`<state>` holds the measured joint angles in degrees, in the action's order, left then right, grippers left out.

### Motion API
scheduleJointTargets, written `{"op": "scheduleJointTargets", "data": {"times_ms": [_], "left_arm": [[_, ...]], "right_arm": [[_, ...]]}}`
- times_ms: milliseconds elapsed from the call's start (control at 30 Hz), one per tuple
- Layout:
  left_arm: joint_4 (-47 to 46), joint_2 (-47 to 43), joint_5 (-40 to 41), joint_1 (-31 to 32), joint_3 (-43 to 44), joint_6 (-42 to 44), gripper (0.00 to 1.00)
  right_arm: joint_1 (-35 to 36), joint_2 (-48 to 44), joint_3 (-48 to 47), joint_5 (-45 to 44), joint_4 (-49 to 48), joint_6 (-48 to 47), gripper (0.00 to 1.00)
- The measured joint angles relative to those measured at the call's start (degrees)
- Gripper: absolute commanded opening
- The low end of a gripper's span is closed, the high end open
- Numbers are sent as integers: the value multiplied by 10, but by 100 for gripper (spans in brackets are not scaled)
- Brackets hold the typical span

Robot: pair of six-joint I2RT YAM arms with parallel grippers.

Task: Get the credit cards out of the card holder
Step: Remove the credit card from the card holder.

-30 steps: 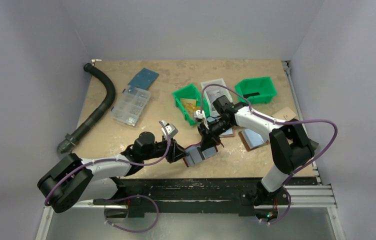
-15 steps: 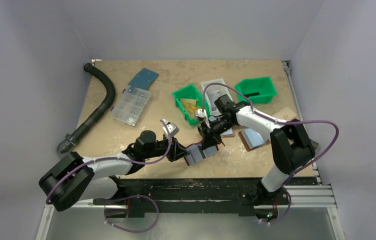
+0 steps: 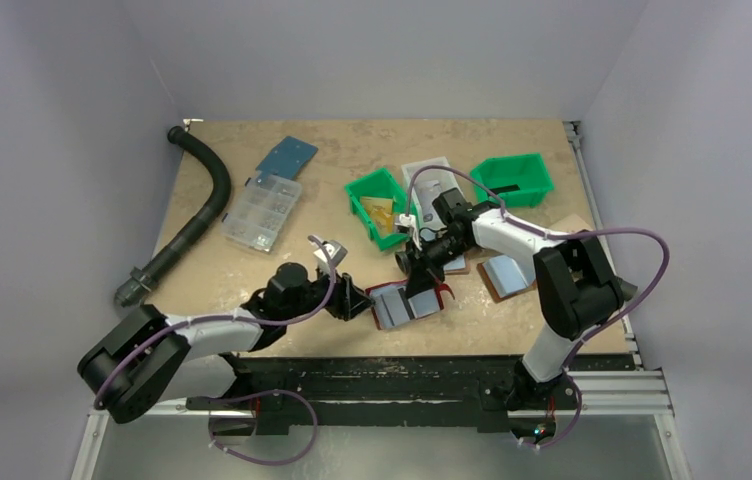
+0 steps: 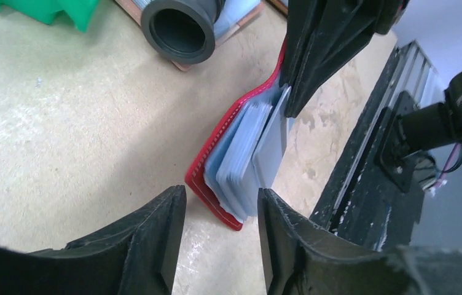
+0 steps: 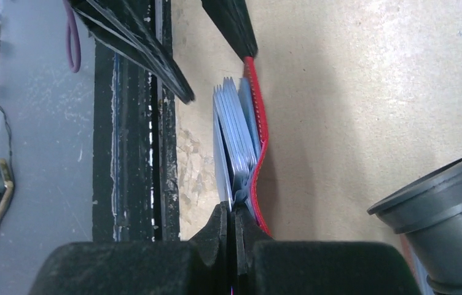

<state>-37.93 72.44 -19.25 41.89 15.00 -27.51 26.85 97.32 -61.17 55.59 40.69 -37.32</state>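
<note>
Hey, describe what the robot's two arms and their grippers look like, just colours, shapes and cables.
Both arms match: the left arm and right arm have white tubular links between bulky black joint housings. A loose purple cable loops along each one. The left gripper and right gripper have matte black, wedge-shaped jaws tapering toward the tips. No markings are legible.

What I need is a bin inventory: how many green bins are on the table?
2. One green bin sits mid-table; the second green bin lies to its right, nearer the far edge. No others show in any view.
</note>
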Motion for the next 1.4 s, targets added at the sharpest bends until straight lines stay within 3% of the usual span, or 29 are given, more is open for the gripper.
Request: {"op": "scheduleJointTargets", "data": {"times_ms": [200,400,600,900,1233,1400], "left_arm": [[3,-121,37,-3,-48,-55,72],[-41,-200,52,-3,-89,-143,74],[-144,-144,61,21,-101,-229,73],[-225,-19,87,68,-98,-254,78],[-251,-6,96,74,-86,-250,61],[-259,14,94,80,-81,-250,59]], "right_arm": [[-11,22,-1,17,15,8,0],[-11,24,-7,40,24,9,0],[-14,24,-8,65,28,13,0],[-21,24,-9,90,38,14,0],[-23,24,-10,100,47,14,0],[-24,24,-10,101,48,14,0]]}}
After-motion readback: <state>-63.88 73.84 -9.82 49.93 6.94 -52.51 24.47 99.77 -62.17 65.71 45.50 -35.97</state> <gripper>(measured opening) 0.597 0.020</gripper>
